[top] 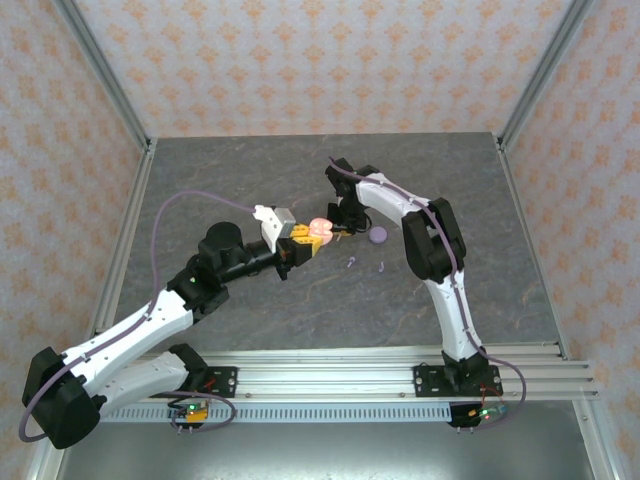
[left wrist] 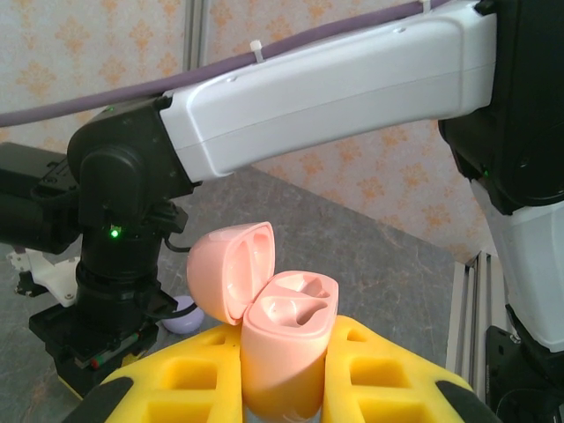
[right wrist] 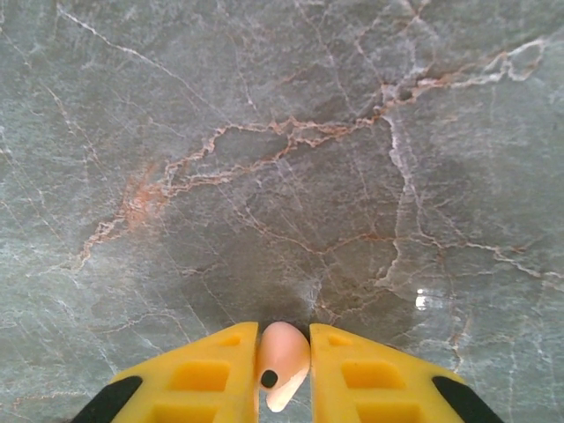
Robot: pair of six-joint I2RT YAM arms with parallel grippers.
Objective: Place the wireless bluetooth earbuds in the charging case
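My left gripper (top: 306,239) is shut on the salmon-pink charging case (left wrist: 284,352), holding it upright between its yellow fingers (left wrist: 181,379) with the lid (left wrist: 227,269) swung open to the left. Both wells (left wrist: 295,308) of the case look empty. My right gripper (right wrist: 284,342) is shut on one salmon-pink earbud (right wrist: 284,357), which is down at the table top. In the top view this gripper (top: 344,231) sits just right of the pink case (top: 320,230), almost touching it. Two lilac earbuds (top: 351,262) (top: 381,267) lie on the table in front of it.
A closed lilac round case (top: 377,236) rests on the grey marble table (top: 250,180) just right of the right gripper; it also appears behind the pink lid as the lilac case (left wrist: 182,314). The right arm's white link (left wrist: 326,84) spans above the pink case.
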